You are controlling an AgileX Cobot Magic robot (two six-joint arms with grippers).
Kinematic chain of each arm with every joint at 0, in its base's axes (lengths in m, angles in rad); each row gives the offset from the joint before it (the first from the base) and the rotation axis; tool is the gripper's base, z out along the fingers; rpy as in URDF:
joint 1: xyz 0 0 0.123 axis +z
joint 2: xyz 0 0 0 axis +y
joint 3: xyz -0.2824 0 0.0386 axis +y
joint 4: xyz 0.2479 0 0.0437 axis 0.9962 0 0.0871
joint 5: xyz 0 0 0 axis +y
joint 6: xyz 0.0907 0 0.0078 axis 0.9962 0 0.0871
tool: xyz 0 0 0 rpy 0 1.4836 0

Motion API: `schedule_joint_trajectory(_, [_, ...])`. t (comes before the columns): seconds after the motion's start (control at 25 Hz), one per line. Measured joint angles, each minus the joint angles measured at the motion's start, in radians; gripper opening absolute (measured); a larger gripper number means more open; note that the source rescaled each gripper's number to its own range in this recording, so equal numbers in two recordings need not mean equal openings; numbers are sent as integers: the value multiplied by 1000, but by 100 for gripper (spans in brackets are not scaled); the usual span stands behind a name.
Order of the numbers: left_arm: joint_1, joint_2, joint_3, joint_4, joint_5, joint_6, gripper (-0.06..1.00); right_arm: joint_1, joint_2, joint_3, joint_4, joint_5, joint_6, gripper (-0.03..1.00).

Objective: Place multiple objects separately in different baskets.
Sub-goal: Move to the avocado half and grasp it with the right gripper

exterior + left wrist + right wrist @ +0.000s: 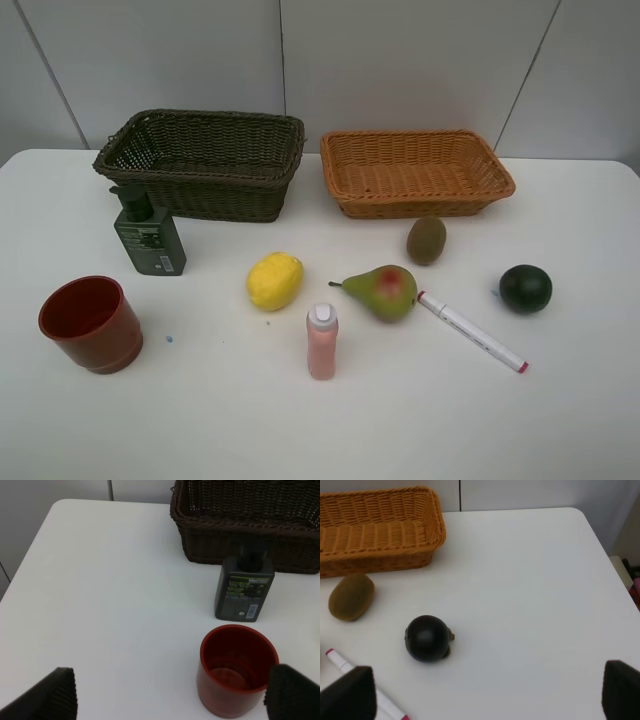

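Two baskets stand at the back: a dark brown one (pixel 205 117) on the left and a light tan one (pixel 415 135) on the right, both with nothing in them. In front lie the pump bottle (pixel 150 240), red cup (pixel 90 322), lemon (pixel 275 281), pink bottle (pixel 322 343), pear (pixel 385 291), kiwi (pixel 426 240), marker (pixel 470 331) and dark green fruit (pixel 526 288). My left gripper (pixel 172 695) hangs open above the table by the cup (pixel 235 677). My right gripper (pixel 485 690) is open near the dark fruit (pixel 426 638). Neither arm shows in the high view.
The white table ends at a rounded corner (pixel 580 512) to the right of the tan basket (pixel 375 535). A grey panelled wall (pixel 400 60) rises behind both baskets. The pump bottle (pixel 245 590) stands a little in front of the dark basket (pixel 240 525).
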Motion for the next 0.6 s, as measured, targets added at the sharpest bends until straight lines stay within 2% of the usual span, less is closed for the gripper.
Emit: schedule_joint_trajectory(0.6, [0,0,0,0,0,0,97,0,0,0,0,0,0,98])
